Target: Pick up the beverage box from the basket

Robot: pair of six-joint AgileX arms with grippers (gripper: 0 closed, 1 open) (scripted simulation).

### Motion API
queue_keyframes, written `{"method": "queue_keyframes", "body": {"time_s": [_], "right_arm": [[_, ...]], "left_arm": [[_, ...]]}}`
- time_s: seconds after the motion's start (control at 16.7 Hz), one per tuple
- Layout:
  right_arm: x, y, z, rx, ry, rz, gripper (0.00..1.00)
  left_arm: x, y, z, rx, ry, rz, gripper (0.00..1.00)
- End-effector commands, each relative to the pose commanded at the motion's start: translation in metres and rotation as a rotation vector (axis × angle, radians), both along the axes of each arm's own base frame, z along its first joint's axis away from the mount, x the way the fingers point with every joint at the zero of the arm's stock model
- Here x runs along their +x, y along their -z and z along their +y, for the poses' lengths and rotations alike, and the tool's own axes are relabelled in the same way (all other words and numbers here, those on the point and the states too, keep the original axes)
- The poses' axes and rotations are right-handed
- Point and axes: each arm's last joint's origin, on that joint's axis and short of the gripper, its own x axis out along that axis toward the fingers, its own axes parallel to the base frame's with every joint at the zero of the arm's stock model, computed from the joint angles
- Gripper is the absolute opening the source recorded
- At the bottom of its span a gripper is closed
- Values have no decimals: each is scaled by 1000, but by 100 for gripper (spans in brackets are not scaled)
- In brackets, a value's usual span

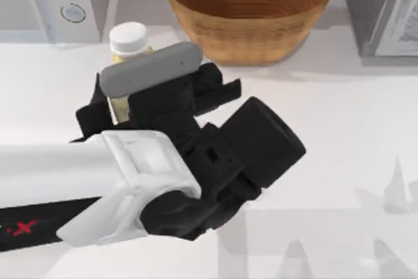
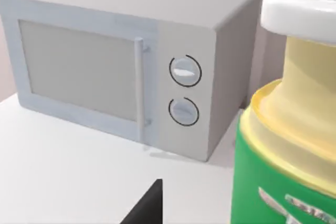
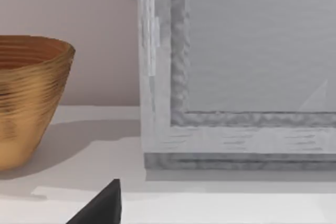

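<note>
Left gripper (image 1: 121,106) sits over the table's left half, and the beverage box (image 1: 128,42) is right at its fingers — whether they clamp it, I cannot tell. The carton is outside the basket (image 1: 248,11), just to its left, beside the microwave (image 2: 126,66). Basket sits at the back.

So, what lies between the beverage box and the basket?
In the top view, only bare white table lies between the beverage box and the basket; the box stands outside the basket, under the left gripper.
</note>
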Motion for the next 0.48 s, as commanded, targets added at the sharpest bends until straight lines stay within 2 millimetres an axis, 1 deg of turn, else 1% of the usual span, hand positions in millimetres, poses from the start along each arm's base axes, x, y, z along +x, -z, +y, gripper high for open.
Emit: {"method": "queue_keyframes", "body": {"time_s": [0.12,0.24,0.36,0.48], "right_arm": [[0,0,0,0,0,0,100],[0,0,0,0,0,0,100],[0,0,0,0,0,0,100],[0,0,0,0,0,0,100]], "left_arm": [[-8,12,-28,40,-1,-70,0],[-15,22,-46,68,4,-125,0],[-19,26,-54,79,7,-152,0],[-19,26,-55,79,7,-153,0]]}}
